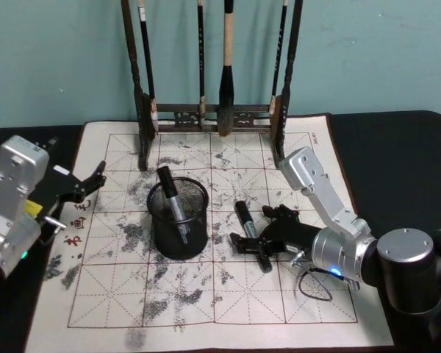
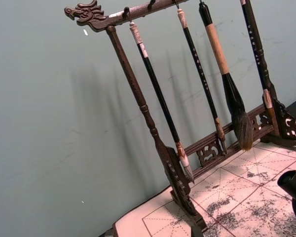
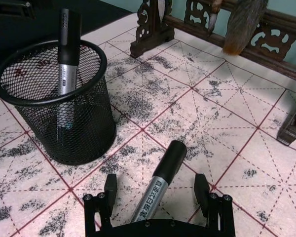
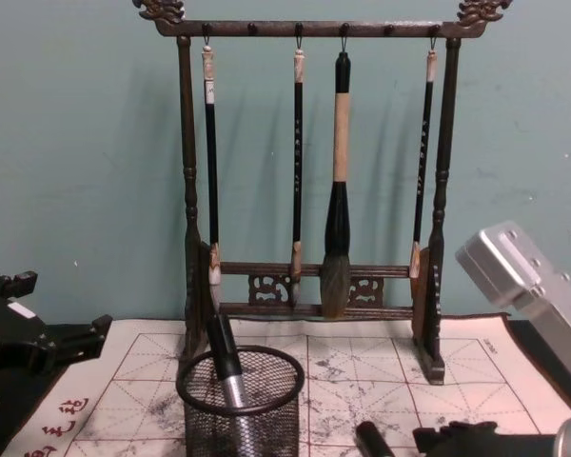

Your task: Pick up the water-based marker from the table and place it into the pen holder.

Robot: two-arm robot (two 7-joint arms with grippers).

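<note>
Covering much of the black worktop (image 1: 397,147), a cream, red-gridded calligraphy mat blotched with ink (image 1: 279,294) carried everything. The tall dark wooden brush rack with its hanging brushes (image 4: 314,29) stood behind the round black wire-mesh pen holder (image 1: 178,220). One black-capped silver marker (image 1: 170,195) leaned inside that pen holder already.

The right gripper (image 3: 155,190) sat low over the mat to the right of the pen holder. Its black fingers (image 3: 110,190) were spread wide, one on each side of the silver barrel and touching neither side. The left gripper (image 1: 95,180) hung well to the left of the pen holder, off the mat's edge, its fingers apparently parted and holding nothing.

The water-based marker with a black cap and printed silver barrel (image 3: 160,182) lay flat on the mat, near the pen holder's right side but clear of it, with its cap end pointing away from the gripper.

It looked light and rigid, with a smooth round barrel likely to roll or slip under a loose pinch. The best hold seemed to be square across the silver barrel near its middle, where it would balance. A firm squeeze should not harm it. The mesh cup looked light too, so a knock against its rim could shift it.
</note>
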